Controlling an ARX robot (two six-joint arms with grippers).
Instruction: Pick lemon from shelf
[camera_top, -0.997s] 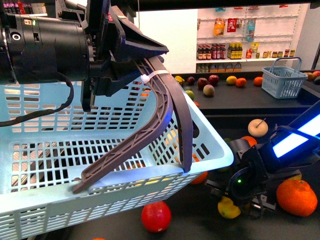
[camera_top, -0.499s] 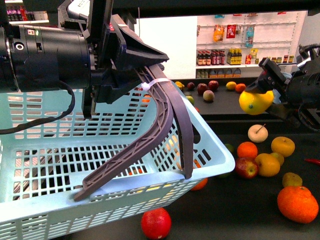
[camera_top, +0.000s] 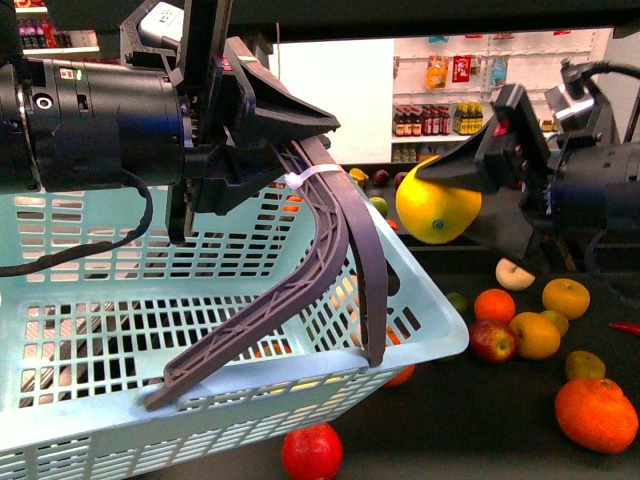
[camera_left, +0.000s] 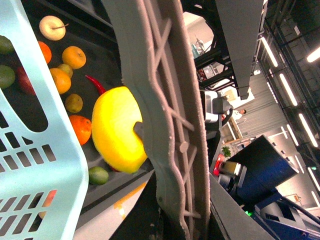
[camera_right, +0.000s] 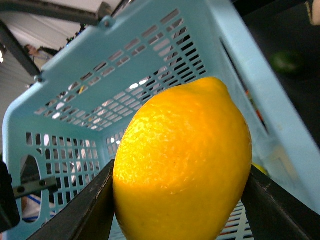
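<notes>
The lemon (camera_top: 430, 215) is bright yellow and oval. It hangs in the air just right of the far part of the basket's rim, above the shelf's dark tray (camera_top: 470, 400). My right gripper (camera_top: 455, 190) is shut on the lemon (camera_right: 185, 160), with a black finger (camera_right: 90, 210) pressed on each side of it. My left gripper (camera_top: 290, 150) is shut on the grey basket handle (camera_top: 335, 240) and holds the light blue basket (camera_top: 200, 400) up. In the left wrist view the lemon (camera_left: 117, 130) shows between the basket wall (camera_left: 45, 150) and the handle (camera_left: 165, 100).
Loose fruit lies on the tray: oranges (camera_top: 597, 412), a red apple (camera_top: 312, 452), a pale cream stemmed fruit (camera_top: 515, 273) and a red chili (camera_top: 625, 326). White wall racks of bottles (camera_top: 430, 100) stand far behind. The basket fills the left half of the front view.
My right gripper has lifted the lemon off the tray and carried it up and left, close to the basket's rim. The left gripper and basket have hardly moved.
</notes>
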